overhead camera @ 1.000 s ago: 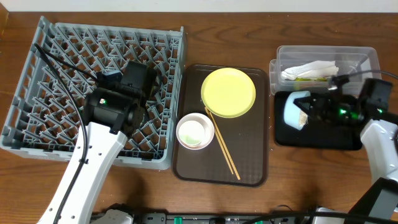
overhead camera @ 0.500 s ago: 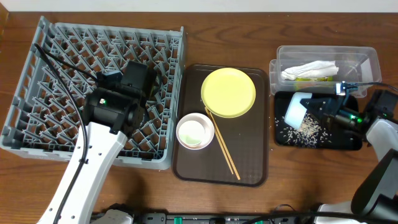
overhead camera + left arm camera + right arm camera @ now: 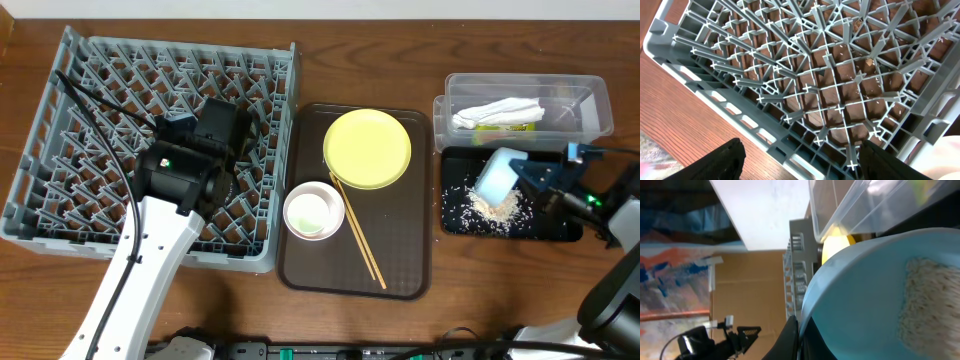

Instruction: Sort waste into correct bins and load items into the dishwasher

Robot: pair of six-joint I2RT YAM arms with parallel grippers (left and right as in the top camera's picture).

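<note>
Down at the front of the table nothing stirs: the chopsticks [image 3: 358,235] lie slantwise on the brown tray [image 3: 300,272] with the white bowl [image 3: 314,211] just beside them, all still waiting to be loaded. The left gripper [image 3: 801,150] hangs over the near right part of the rack [image 3: 90,90] exactly where it was a second ago, jaws spread wide with nothing between them. Now the action, a little further back on the right: the right gripper [image 3: 532,176] is pinched tight on the rim of the blue bowl [image 3: 495,177], and the bowl is tipped on its side over the black tray [image 3: 570,233]. A second ago that tray showed bare and dark; now rice [image 3: 493,206] lies on it in a pale heap under the bowl, with loose grains scattered toward the tray's left end. So the food waste is going into its bin, and that counts as real progress. The wrist view shows a patch of grains clinging inside the bowl [image 3: 865,290], so I judge the pour not quite finished, after which the bowl can go to the rack. Level with this, the yellow plate [image 3: 367,148] sits untouched at the brown tray's far end. Furthest back, the clear box [image 3: 601,100] already holds the napkin [image 3: 500,109] and the wrapper [image 3: 500,126].
</note>
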